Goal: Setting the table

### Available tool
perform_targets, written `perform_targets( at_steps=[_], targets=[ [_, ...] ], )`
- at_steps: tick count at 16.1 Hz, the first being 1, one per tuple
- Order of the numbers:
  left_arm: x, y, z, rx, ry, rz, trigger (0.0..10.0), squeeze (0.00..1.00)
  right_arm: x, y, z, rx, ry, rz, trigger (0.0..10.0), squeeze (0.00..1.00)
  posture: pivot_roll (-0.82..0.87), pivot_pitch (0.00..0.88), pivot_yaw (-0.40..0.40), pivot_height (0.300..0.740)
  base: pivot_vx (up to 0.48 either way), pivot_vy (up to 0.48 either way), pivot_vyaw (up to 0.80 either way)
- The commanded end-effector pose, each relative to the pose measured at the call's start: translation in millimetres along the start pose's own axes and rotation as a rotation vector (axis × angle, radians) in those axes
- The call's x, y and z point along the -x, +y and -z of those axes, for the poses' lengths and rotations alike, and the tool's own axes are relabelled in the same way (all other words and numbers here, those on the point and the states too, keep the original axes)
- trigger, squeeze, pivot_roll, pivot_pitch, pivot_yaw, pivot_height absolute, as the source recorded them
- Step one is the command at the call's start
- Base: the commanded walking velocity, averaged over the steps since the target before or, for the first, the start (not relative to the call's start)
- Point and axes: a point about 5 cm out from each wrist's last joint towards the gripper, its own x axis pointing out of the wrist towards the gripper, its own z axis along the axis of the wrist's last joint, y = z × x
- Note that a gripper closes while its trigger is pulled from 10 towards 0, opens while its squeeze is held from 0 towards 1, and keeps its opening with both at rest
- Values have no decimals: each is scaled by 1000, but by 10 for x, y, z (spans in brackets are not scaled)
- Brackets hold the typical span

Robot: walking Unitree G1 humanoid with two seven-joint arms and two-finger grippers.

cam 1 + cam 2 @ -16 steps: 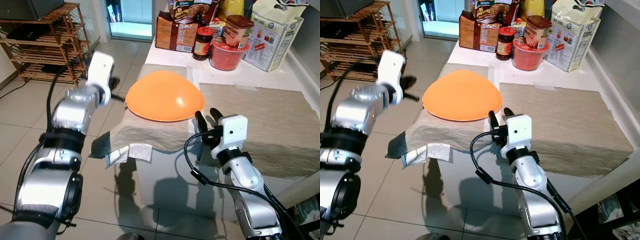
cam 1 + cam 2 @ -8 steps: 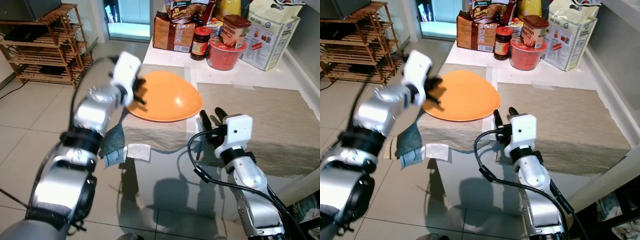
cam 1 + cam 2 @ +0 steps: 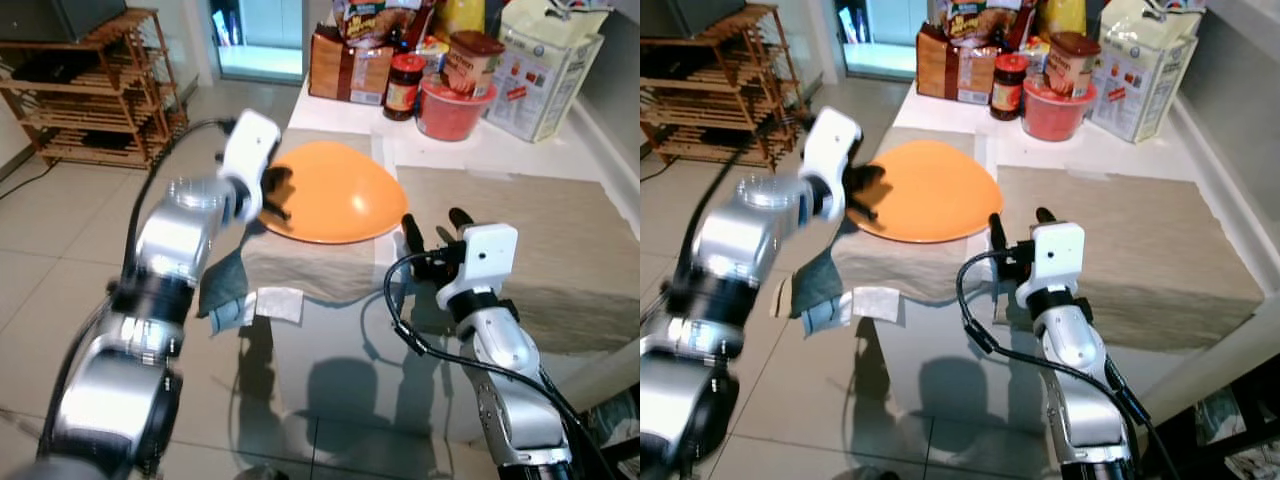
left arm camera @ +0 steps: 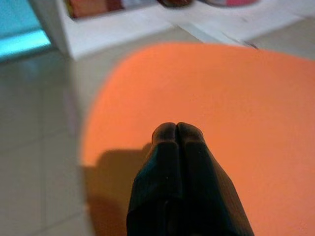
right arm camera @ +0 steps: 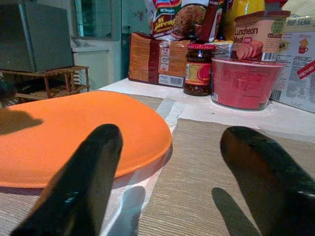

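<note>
A round orange plate (image 3: 335, 203) lies on the left beige placemat (image 3: 300, 265) near the table's left end. My left gripper (image 3: 276, 196) hovers at the plate's left rim. In the left wrist view its fingertips (image 4: 167, 132) are pressed together over the orange plate (image 4: 236, 98) with nothing between them. My right gripper (image 3: 436, 222) is open at the table's front edge, just right of the plate. In the right wrist view its fingers (image 5: 83, 167) are spread wide, pointing along the plate's (image 5: 74, 128) right rim and the placemat seam.
A second beige placemat (image 3: 540, 230) covers the table's right side. Food packets (image 3: 350, 70), a jar (image 3: 403, 85), a red bowl (image 3: 452, 105) and a white bag (image 3: 545, 70) crowd the far end. A wooden shelf (image 3: 100, 90) stands on the tiled floor at left. A cloth (image 3: 235, 300) hangs off the table's front-left corner.
My left arm swung from the floor side of the table in to the plate's left rim. My right gripper rose slightly and stayed open.
</note>
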Motion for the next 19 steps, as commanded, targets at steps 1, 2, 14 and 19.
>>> perform_targets(
  at_steps=[1, 2, 14, 19],
  targets=[
    [8, -61, -17, -3, -17, 17, 10000, 0, -18, -19, 14, 9, 18, 14, 10000, 1000, 49, 6, 9, 740, 0, 0, 0],
    [10, -75, -1, -29, -50, 0, 10000, 0, -25, -17, 16, 15, 20, 12, 10000, 0, 48, 6, 8, 740, 0, 0, 0],
    [52, -136, 190, -54, -116, -70, 10000, 0, -59, -4, -19, -18, 8, 6, 10000, 0, 51, 10, 4, 740, 0, 0, 0],
    [50, -226, 329, -76, -50, -14, 10000, 0, -126, -72, -59, -145, 15, 54, 10000, 0, 54, 15, 3, 740, 0, 0, 0]
  ],
)
